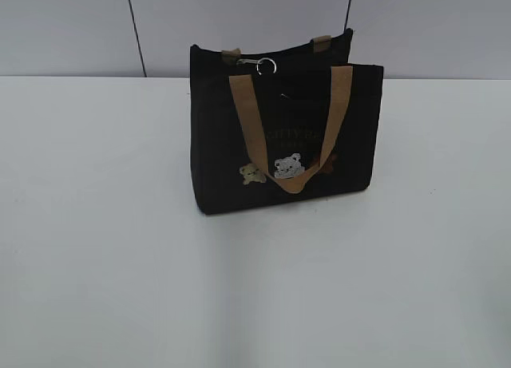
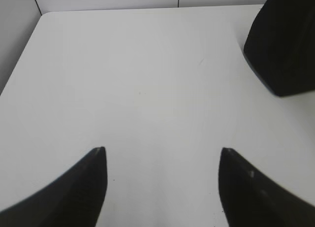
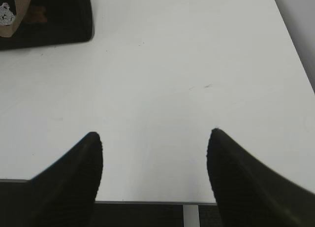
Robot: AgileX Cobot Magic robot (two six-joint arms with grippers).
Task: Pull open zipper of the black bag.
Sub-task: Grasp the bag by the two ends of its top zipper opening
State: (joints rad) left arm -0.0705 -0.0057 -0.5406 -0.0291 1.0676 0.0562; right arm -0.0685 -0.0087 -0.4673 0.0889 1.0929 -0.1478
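Both grippers sit nearest the cameras, over the near part of the white table [image 1: 120,264], and neither shows in the exterior view. Left gripper [image 2: 162,150]: jaws spread wide, bare table between the two dark fingers [image 2: 83,187], nothing held. Right gripper [image 3: 155,133]: jaws likewise wide apart, nothing between them; it hangs at the near table edge, where a dark strip shows below the tabletop. Neither gripper touches anything. Further out, the bag [image 1: 283,136] stands upright on the table toward the far side, a little right of centre in the exterior view, well apart from both grippers. Left wrist view catches only a lower corner of the bag at upper right; right wrist view catches a lower corner at upper left, with a bit of tan strap and a pale bear patch. Front face of bag: a tan handle [image 1: 291,124] hangs down in a U over the front, faint lettering mid-panel, bear patches [image 1: 287,167] low on the panel, one partly behind the handle. Second handle lies at the rear rim; only its two ends show. Zipper [image 1: 267,65] runs along the top rim; its silver ring pull sits left of centre on top, beside the left leg of the front handle. How far it is zipped: cannot tell from this angle. Behind the table, a grey panelled wall [image 1: 72,25].
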